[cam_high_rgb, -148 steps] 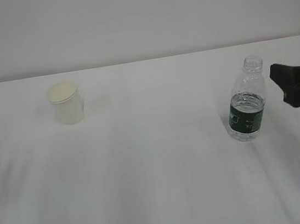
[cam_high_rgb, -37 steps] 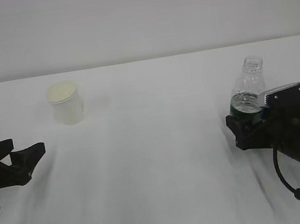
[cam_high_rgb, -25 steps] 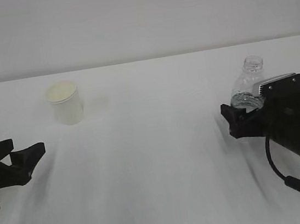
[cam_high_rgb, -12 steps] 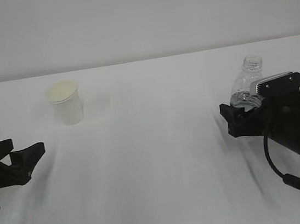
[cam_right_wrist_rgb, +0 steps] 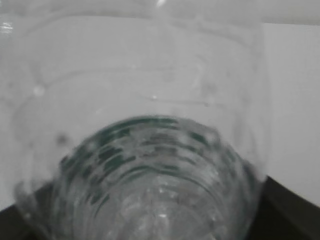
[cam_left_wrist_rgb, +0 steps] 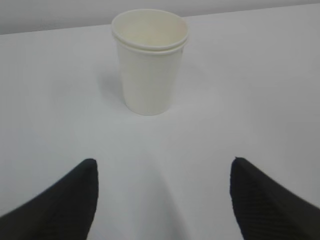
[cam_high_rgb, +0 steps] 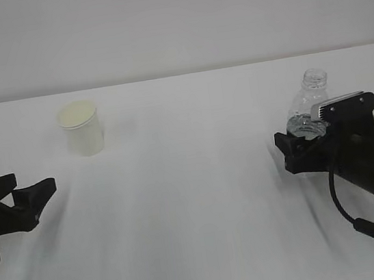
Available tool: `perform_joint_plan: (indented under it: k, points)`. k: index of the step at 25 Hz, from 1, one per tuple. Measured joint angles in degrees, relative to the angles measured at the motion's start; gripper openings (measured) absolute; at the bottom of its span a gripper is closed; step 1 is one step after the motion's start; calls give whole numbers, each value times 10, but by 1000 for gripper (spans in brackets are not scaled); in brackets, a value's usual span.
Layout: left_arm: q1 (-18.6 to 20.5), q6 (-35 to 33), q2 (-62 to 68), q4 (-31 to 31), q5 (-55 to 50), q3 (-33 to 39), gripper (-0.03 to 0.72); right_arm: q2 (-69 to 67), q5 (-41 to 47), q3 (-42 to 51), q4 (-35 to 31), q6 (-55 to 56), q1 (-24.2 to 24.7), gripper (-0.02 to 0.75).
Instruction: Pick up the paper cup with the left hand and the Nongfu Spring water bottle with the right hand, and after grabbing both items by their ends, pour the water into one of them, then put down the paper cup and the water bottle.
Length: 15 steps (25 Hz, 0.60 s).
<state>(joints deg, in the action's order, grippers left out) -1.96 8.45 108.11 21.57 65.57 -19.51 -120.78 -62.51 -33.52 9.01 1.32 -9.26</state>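
The paper cup [cam_high_rgb: 82, 129] [cam_left_wrist_rgb: 150, 60] stands upright and empty on the white table, far left. My left gripper [cam_high_rgb: 26, 183] [cam_left_wrist_rgb: 162, 172] sits low on the table, well short of the cup. It is open, both black fingers spread wide with only bare table between them. The Nongfu Spring water bottle [cam_high_rgb: 311, 94] [cam_right_wrist_rgb: 150, 150] stands upright at the right, uncapped. My right gripper [cam_high_rgb: 296, 141] is open around the bottle's lower half and hides the green label from outside. In the right wrist view the bottle fills the frame, with dark fingers [cam_right_wrist_rgb: 287, 210] at the bottom corners.
The white table [cam_high_rgb: 195, 201] runs back to a plain pale wall. Its right edge lies just beyond the bottle. A black cable [cam_high_rgb: 353, 222] loops under the right arm.
Both arms came in from the sides since the earliest frame, and the right gripper moved around the bottle. Over the last second almost nothing shifted; cup and bottle stand where they were.
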Motion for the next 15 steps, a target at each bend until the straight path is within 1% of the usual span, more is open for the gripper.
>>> perform_joint_plan:
  k: [10,12,15]
  points:
    - [0,0,0,0,0,0,588,0,13,0,2,0,0,592]
    - [0,0,0,-1,0,0,588,0,13,0,2,0,0,582]
    - [0,0,0,-1,0,0,588,0,13,-1,3,0,0,535]
